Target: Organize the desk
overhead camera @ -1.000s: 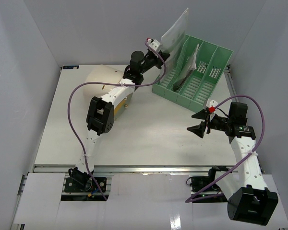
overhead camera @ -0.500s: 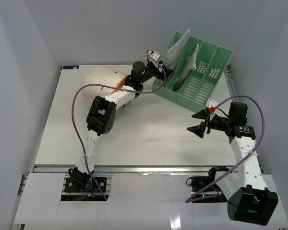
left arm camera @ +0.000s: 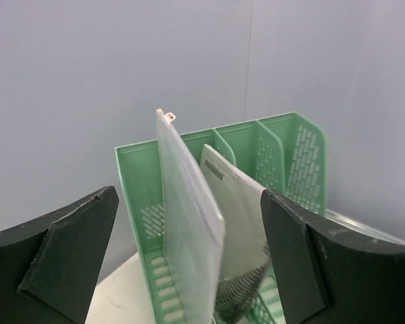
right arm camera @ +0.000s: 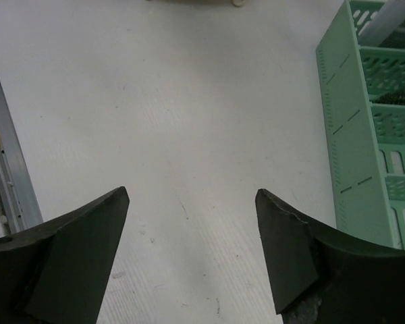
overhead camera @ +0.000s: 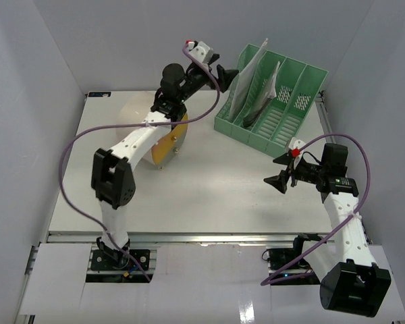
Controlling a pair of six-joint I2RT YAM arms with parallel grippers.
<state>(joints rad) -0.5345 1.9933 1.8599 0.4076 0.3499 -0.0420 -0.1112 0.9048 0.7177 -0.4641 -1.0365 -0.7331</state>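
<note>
- Two robot arms work over the desk (overhead camera: 209,196), a white tabletop that carries a mint-green file rack (overhead camera: 293,111) and runs out from under it to the left and toward the arms' bases.
- The rack sits at an angle, its back close to the white walls that enclose the scene.
- The left gripper (overhead camera: 219,65) hangs in the air just beside the rack's left end, raised above the tabletop, its black fingers (left arm camera: 61,263) spread wide with nothing between them.
- Seen from the left wrist, a clear plastic sleeve (left arm camera: 189,223) stands upright in the rack's end compartment, straight ahead of the spread jaws and apart from both.
- A white spiral-bound booklet (left arm camera: 239,209) leans in the compartment next to the sleeve's.
- The right gripper (overhead camera: 275,171) hovers on the near side of the rack, a little way off its front edge, jaws parted and empty.
- The right wrist camera shows only bare tabletop between its fingers (right arm camera: 74,250), with the rack's slotted side along the right of the view.
- Left of the rack, a cream cylindrical box (overhead camera: 131,108) with a yellow face rests on the tabletop, partly hidden by the left arm.
- A metal rail (overhead camera: 209,237) runs along the tabletop edge farthest from the rack.
</note>
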